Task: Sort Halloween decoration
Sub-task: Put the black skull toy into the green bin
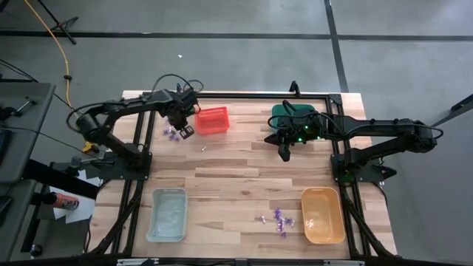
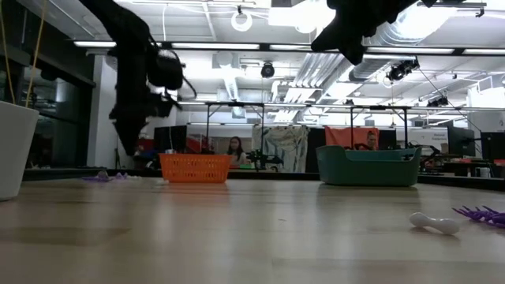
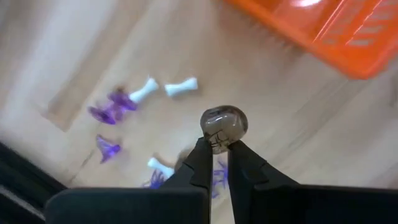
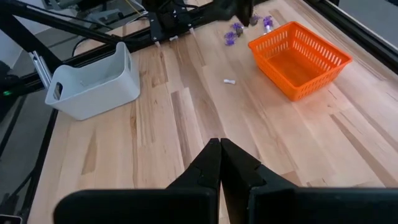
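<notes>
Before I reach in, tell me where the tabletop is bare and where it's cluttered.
The wide middle strip is bare, bordered by the red bin, green bin, clear bin and orange bin. Crowded: purple trinkets under the left gripper, which holds a small dark trinket, and another purple cluster beside the orange bin. The right gripper hangs by the green bin.

Purple spiky trinkets (image 3: 111, 107), small white bones (image 3: 181, 87), translucent grey-brown skull (image 3: 224, 124), orange slatted basket (image 4: 300, 58)

Wooden table (image 1: 236, 177) with four bins (image 1: 212, 120), scattered purple trinkets (image 1: 278, 220) and small white pieces (image 1: 203, 148).
</notes>
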`<state>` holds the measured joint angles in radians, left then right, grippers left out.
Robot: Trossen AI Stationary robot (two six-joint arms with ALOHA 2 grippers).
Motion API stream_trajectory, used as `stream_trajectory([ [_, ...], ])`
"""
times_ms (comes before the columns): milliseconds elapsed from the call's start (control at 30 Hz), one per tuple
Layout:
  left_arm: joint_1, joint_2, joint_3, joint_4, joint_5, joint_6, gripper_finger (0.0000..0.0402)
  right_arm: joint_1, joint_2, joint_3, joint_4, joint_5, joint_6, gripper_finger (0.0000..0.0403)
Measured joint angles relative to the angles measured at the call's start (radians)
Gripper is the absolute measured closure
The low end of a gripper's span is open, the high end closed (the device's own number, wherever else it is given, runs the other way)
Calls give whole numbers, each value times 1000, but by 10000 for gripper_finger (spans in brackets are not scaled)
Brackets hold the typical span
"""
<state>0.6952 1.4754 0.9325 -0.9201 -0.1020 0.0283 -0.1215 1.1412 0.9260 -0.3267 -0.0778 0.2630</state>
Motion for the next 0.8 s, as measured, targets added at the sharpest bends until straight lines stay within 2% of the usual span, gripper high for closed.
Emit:
stream_trajectory([
  [133, -8, -124, 0, -3, 13, -40, 399, 0, 0, 0, 0, 0, -26, 400],
  [267, -33, -258, 0, 11, 93, -85, 400, 0, 0, 0, 2, 0, -52, 400],
  [367, -86, -354, 0, 75, 151, -141, 400, 0, 0, 0, 6, 0, -78, 400],
  [467, -159, -436, 2, 164, 168, -204, 400, 0, 0, 0, 28, 0, -105, 400],
  [633, -257, -512, 2, 228, 72, -271, 401, 0, 0, 0, 63, 0, -138, 400],
  [800, -296, -518, 2, 225, 0, -297, 401, 0, 0, 0, 67, 0, -176, 400],
])
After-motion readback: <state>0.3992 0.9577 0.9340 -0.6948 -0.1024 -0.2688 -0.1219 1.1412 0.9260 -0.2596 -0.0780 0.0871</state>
